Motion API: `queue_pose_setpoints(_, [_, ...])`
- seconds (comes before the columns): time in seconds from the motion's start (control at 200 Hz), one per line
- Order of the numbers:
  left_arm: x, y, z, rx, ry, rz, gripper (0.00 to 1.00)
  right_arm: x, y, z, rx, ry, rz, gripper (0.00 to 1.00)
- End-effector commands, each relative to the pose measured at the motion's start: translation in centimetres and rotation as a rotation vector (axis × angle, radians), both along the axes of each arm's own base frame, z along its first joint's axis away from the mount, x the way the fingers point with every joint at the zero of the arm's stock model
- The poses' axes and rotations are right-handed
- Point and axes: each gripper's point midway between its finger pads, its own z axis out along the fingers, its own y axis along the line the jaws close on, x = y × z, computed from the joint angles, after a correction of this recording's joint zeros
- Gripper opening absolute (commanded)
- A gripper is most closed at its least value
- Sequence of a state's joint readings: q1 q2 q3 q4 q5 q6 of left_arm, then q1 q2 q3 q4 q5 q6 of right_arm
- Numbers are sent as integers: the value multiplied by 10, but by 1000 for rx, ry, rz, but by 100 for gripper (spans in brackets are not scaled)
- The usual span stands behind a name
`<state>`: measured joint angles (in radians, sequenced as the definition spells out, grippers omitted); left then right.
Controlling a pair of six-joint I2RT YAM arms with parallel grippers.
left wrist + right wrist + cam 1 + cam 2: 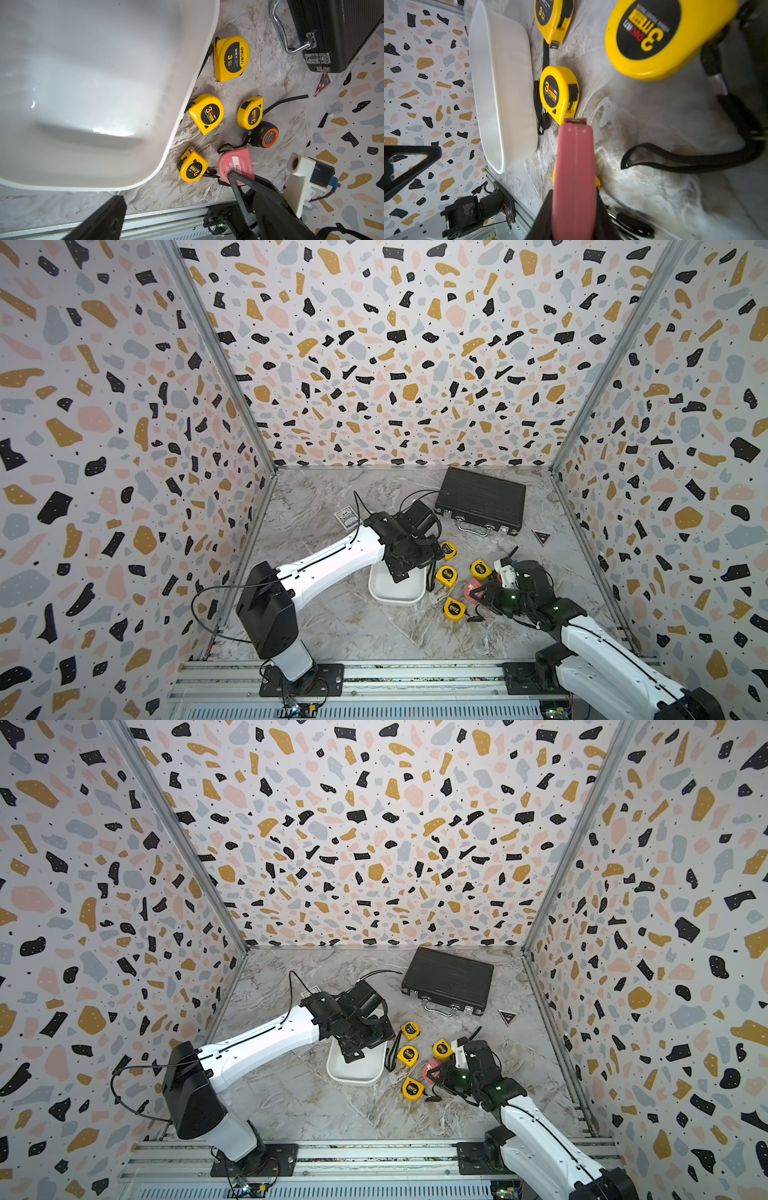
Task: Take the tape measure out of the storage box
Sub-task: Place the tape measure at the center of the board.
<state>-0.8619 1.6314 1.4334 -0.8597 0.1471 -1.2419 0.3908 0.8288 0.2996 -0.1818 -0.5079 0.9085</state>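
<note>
Hovering over the storage box (386,592), the left fingers (104,220) are spread wide apart. The box, a shallow white tray with rounded corners, sits near the middle of the counter (332,626). To its right, the right fingers (542,220) are clamped on the flat faces of the pink tape measure (236,162), which is outside the box. Whether it touches the counter I cannot tell. Four yellow tape measures (446,576) lie on the counter near it. Three sit in a loose row just beside the box's right wall, and the fourth lies farther right. A black-and-orange tape measure (266,135) lies right against that fourth one. A black case (480,499) lies closed by the counter's far edge, toward the right corner.
</note>
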Motion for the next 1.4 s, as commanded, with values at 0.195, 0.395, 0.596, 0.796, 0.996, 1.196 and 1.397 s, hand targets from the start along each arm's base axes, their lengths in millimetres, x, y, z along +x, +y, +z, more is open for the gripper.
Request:
queue_pose_setpoints(0.195, [-1, 9, 5, 2, -32, -4, 100, 8, 3, -8, 18, 9, 16, 7])
queue_pose_setpoints(0.395, [-2, 14, 3, 0, -27, 4, 100, 7, 1, -17, -1, 42, 24, 10])
queue_pose_setpoints(0.596, [-2, 17, 1, -3, -28, 11, 100, 0, -2, -24, -29, 83, 42, 22])
queue_pose_setpoints(0.796, [-2, 19, 2, -7, -30, 12, 100, -5, -9, -24, -80, 101, 46, 41])
queue_pose_setpoints(0.996, [-3, 23, 4, -1, -40, 10, 100, -8, -15, -16, -119, 98, 54, 58])
queue_pose_setpoints(1.196, [-3, 32, 7, 23, -59, 9, 100, -13, -19, -13, -153, 103, 67, 71])
queue_pose_setpoints(1.397, [1, 46, 12, 47, -90, 11, 100, -13, -25, -3, -193, 83, 67, 82])
